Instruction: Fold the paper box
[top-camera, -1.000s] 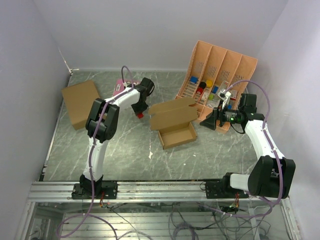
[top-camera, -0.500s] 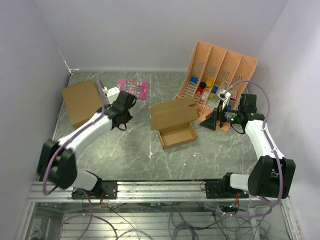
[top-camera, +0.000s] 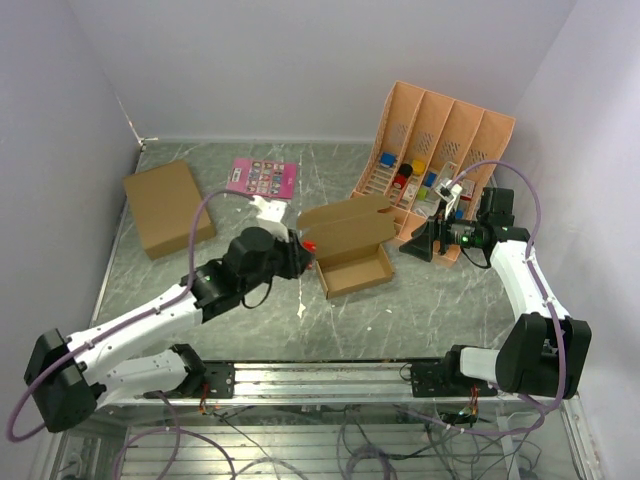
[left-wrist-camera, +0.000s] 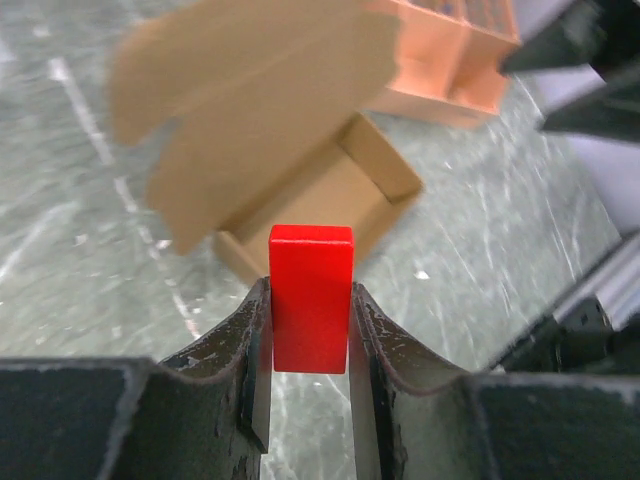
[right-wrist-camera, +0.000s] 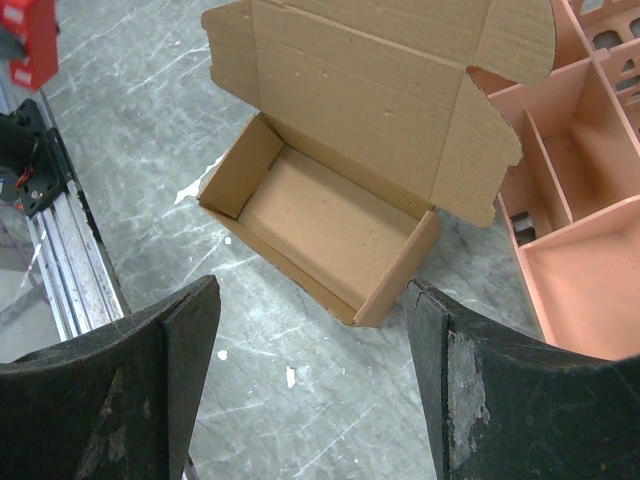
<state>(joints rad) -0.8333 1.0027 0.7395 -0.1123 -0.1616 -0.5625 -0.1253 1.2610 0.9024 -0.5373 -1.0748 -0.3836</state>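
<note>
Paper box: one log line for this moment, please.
left gripper: shut on red block, beside paper box | right gripper: open, facing paper box | paper box: lid up, tray empty

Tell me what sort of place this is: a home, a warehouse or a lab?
Probably a robotics lab cell: a metal mounting rail along the near edge, plain pale walls closing in the marble-patterned table, and staged props, a paper box and an orange sorting rack.

Marble table (top-camera: 420, 305) carries paper box (top-camera: 356, 270), organizer (top-camera: 445, 135), card (top-camera: 262, 177), carton (top-camera: 160, 207).
</note>
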